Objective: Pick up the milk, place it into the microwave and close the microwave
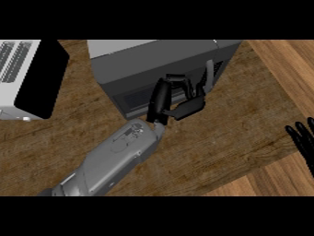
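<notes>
Wood-grain counter (207, 147) carries a dark grey microwave (152, 60) at top centre and a white toaster (13, 73) with a black side at upper left. Left hand (165, 99) sits against the microwave's front face, fingers curled at the door (135, 99); cannot tell whether they clasp anything. Door appears shut or nearly so, directly under the fingertips. Milk not visible. Right hand (312, 143) rests at the right edge, fingers straight and spread, well apart from the microwave.
</notes>
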`<action>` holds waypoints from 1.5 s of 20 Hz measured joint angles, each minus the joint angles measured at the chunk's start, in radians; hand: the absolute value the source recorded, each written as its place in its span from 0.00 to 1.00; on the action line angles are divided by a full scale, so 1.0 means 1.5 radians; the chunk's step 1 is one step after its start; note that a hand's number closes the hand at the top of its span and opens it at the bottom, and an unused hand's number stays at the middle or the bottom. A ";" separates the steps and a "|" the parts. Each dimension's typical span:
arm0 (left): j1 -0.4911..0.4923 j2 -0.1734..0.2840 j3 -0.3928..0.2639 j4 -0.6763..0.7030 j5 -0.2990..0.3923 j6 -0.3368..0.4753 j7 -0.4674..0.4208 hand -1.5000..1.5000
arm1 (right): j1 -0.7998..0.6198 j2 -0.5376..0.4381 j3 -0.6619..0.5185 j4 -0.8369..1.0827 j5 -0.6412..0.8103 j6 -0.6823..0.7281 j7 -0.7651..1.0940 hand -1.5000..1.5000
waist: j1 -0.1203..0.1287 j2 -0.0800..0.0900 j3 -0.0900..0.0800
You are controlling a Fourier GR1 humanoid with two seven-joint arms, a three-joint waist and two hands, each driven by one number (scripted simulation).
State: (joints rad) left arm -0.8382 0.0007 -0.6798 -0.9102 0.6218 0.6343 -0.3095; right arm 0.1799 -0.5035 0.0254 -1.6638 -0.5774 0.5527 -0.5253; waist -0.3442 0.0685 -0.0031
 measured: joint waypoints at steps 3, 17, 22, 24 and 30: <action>0.000 0.000 0.000 0.002 0.009 0.005 -0.017 1.00 | 0.001 -0.007 -0.001 -0.011 -0.017 0.007 0.009 0.00 | -0.003 0.001 0.001; -0.001 0.000 -0.002 0.014 0.045 0.022 -0.076 1.00 | 0.008 -0.039 -0.020 -0.061 -0.072 0.027 0.035 0.00 | -0.017 0.003 0.002; -0.005 -0.001 -0.006 0.018 0.055 0.025 -0.091 1.00 | 0.015 -0.044 -0.020 -0.070 -0.100 0.036 0.046 0.00 | -0.020 0.006 0.003; -0.006 -0.001 -0.007 0.021 0.059 0.026 -0.098 1.00 | 0.020 -0.046 -0.020 -0.074 -0.109 0.039 0.050 0.00 | -0.022 0.006 0.003; -0.010 -0.001 -0.009 0.029 0.071 0.030 -0.112 1.00 | 0.033 -0.060 -0.026 -0.088 -0.131 0.050 0.062 0.00 | -0.027 0.005 0.003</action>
State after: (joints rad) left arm -0.8532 -0.0002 -0.6940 -0.8667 0.7286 0.6792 -0.4775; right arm 0.2298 -0.5931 -0.0139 -1.7960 -0.7737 0.6276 -0.4317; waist -0.3852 0.0766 0.0016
